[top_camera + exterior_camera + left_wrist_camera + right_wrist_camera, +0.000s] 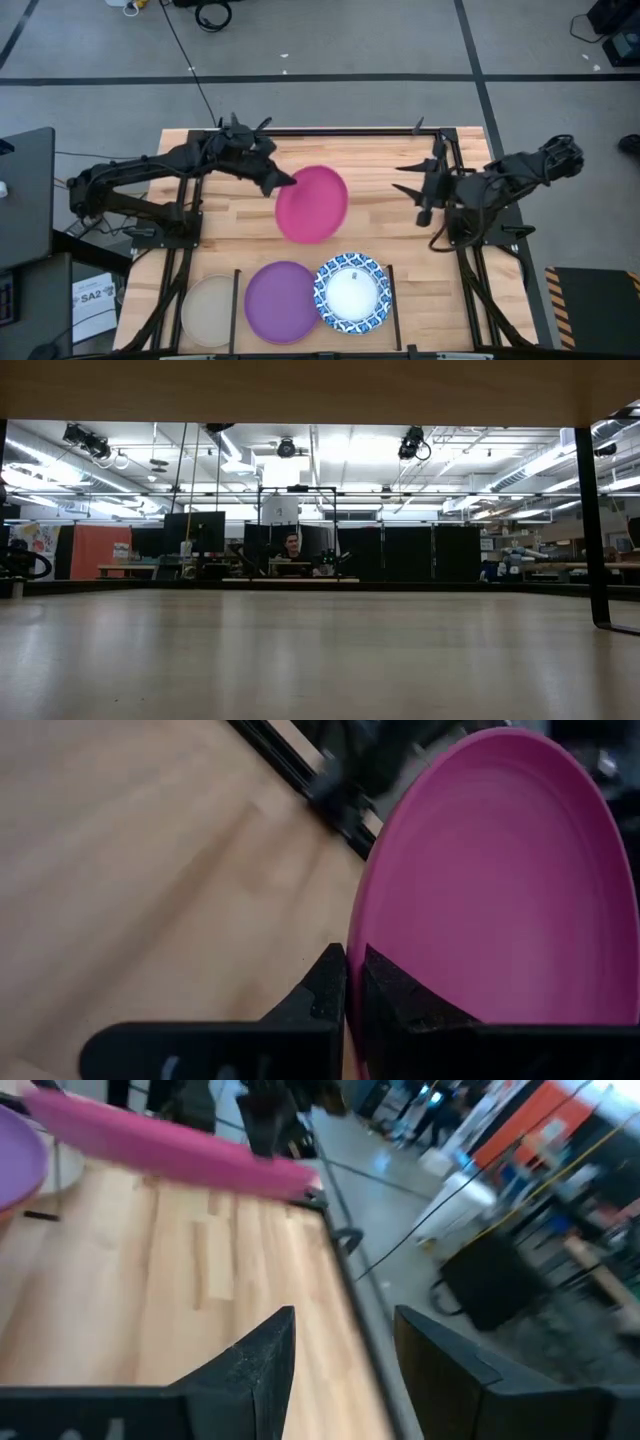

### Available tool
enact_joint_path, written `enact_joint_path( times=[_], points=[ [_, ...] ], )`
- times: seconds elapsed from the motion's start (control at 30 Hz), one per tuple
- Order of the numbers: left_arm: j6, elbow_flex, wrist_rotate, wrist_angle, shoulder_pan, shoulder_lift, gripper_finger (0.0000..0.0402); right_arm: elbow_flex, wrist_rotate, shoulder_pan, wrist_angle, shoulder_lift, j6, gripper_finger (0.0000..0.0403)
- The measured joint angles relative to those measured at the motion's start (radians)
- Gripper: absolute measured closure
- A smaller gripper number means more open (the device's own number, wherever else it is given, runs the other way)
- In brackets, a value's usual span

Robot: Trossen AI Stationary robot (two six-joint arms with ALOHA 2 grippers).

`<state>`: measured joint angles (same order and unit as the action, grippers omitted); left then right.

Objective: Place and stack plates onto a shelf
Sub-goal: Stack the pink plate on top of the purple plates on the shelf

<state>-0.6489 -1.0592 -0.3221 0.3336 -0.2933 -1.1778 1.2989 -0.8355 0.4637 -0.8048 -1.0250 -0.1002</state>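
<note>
While four plates show in the high view, only one of them is off the wood: the magenta plate [312, 204], pinched at its rim by the left gripper [283, 181] over the middle of the shelf [370, 225]. In the left wrist view the two dark fingers [330, 982] sit closed on that rim, one on each face of the plate [500, 880], and the plate is clear of the boards below it. From the right wrist view the same plate [170, 1142] appears as a tilted pink edge held above the light wood, with the left arm dark behind it. Three more plates lie flat in a row along the near edge of the shelf: one pale beige plate [210, 310] at the left, one purple plate [281, 302] beside it, and one white plate with a blue patterned rim [352, 291] at the right, which seems to overlap the purple one slightly, though the overhead angle makes that hard to settle. Thin black bars [238, 300] stand between the bays there. Over at the far right side of the shelf, the right gripper [418, 181] hangs with its fingers [262, 1355] spread apart and nothing between them. Looking level across the tabletop, the low view catches one person [291, 548] seated far back in the room.
</note>
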Motion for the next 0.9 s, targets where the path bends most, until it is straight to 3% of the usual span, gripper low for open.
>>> enact_joint_path(
  times=[0.27,0.53,0.9],
  points=[
    [-0.021,0.000,-0.125,0.019,0.126,0.000,0.0383,-0.168,0.037,0.000,-0.007,0.130,0.136,0.0227],
    [-0.060,0.000,-0.199,0.163,0.293,0.000,0.0382,-0.325,0.040,0.000,0.073,0.177,0.161,0.0227],
    [-0.258,0.000,-0.167,0.264,0.505,0.001,0.0379,-0.394,0.039,-0.001,0.143,0.182,0.159,0.0227]
  ],
)
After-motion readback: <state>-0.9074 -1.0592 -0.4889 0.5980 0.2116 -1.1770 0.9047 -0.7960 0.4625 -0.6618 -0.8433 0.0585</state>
